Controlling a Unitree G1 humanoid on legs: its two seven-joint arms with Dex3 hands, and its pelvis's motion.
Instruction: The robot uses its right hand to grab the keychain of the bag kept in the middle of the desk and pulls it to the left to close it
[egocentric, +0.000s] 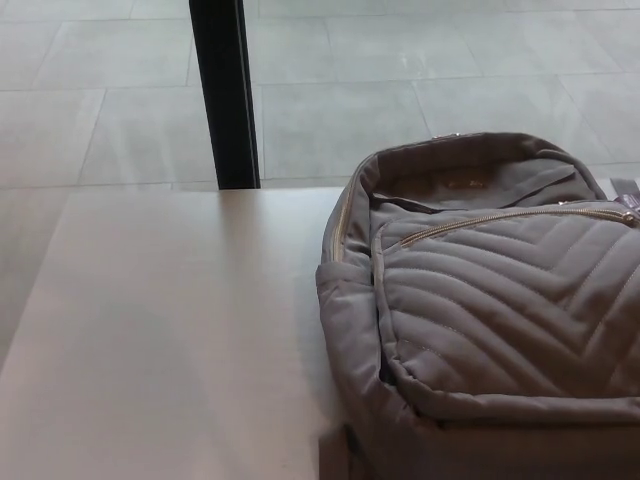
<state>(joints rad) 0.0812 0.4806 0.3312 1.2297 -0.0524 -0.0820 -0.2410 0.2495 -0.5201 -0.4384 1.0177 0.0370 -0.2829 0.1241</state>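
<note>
A grey fabric bag (485, 300) lies flat on its back at the right side of a pale, smooth, matte bench (170, 330), cut off by the right and near edges of the head view. Its long axis runs near to far, with the rounded top toward the far edge of the bench. The front pocket (530, 330) is padded and stitched in a chevron quilt. A gold-toothed zip (500, 217) crosses its upper edge from left to right. A small purplish pull (627, 203), too small to make out clearly, sits at the zip's right end. At the far end the front panel sags inward above the pocket. A small gold logo shows on it, and any contents cannot be told. Beyond the bench are a floor (120, 110) of large grey tiles and a black upright post (225, 90). Neither hand is in view, so their state cannot be told.
</note>
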